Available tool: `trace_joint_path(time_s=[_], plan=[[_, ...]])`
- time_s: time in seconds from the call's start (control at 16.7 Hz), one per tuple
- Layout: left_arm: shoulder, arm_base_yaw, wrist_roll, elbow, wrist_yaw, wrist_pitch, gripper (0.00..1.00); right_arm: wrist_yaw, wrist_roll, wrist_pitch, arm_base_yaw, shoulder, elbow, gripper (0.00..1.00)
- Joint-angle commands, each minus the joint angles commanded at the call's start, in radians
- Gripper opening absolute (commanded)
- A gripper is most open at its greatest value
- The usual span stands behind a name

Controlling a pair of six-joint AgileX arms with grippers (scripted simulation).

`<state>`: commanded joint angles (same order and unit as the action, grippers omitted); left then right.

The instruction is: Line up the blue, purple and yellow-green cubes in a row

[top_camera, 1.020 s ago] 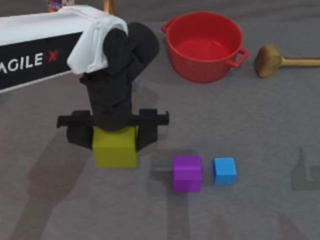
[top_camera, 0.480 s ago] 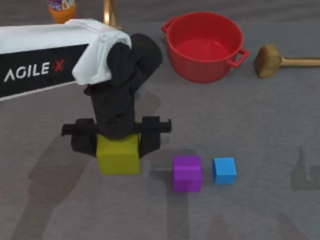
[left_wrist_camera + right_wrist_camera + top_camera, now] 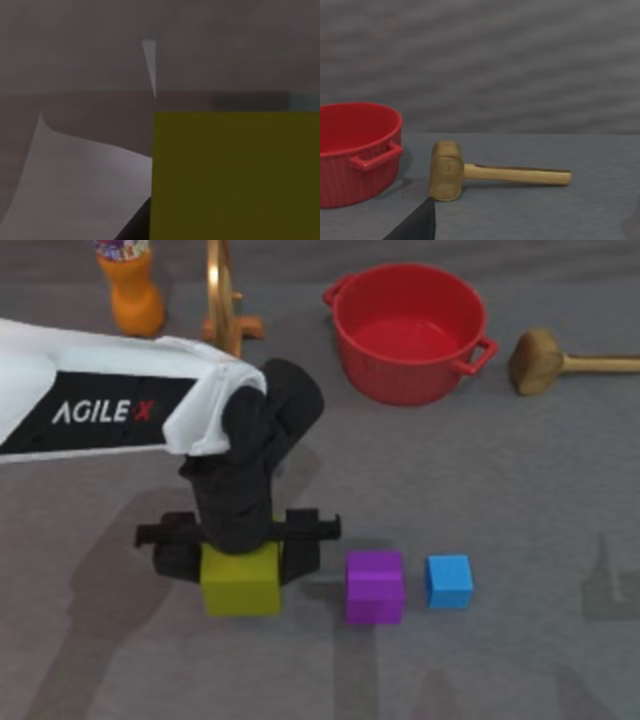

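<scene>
The yellow-green cube (image 3: 240,581) sits between the black fingers of my left gripper (image 3: 240,558), which is shut on it, left of the other two cubes. I cannot tell whether it rests on the table. To its right the purple cube (image 3: 375,586) stands on the table a small gap away. The smaller blue cube (image 3: 449,581) stands just right of the purple one. In the left wrist view the yellow-green cube (image 3: 235,175) fills the near corner. Only a dark part of my right gripper (image 3: 420,227) shows in the right wrist view; that arm is outside the top view.
A red pot (image 3: 408,330) stands at the back, with a wooden mallet (image 3: 545,362) to its right. An orange bottle (image 3: 135,295) and an upright wooden piece (image 3: 225,300) stand at the back left. The right wrist view shows the pot (image 3: 355,150) and mallet (image 3: 447,170).
My left gripper has carried the yellow-green cube toward the table's front and slightly right, closer to the purple cube. The arm's shift has uncovered the orange bottle and wooden piece.
</scene>
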<state>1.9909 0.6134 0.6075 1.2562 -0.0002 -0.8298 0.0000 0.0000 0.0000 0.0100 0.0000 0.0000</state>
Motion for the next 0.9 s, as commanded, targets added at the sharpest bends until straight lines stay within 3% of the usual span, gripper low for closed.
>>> trace_joint_path(time_s=[0.06,0.84,0.9], plan=[[0.000,0.000,0.000,0.000,0.000,0.000,0.00,0.000,0.000,0.000,0.000,0.000,0.000,1.00],[0.000,0.000,0.000,0.000,0.000,0.000,0.98,0.000,0.000,0.000,0.000,0.000,0.000,1.00],[0.000,0.000,0.000,0.000,0.000,0.000,1.00,0.000,0.000,0.000,0.000,0.000,0.000,1.00]])
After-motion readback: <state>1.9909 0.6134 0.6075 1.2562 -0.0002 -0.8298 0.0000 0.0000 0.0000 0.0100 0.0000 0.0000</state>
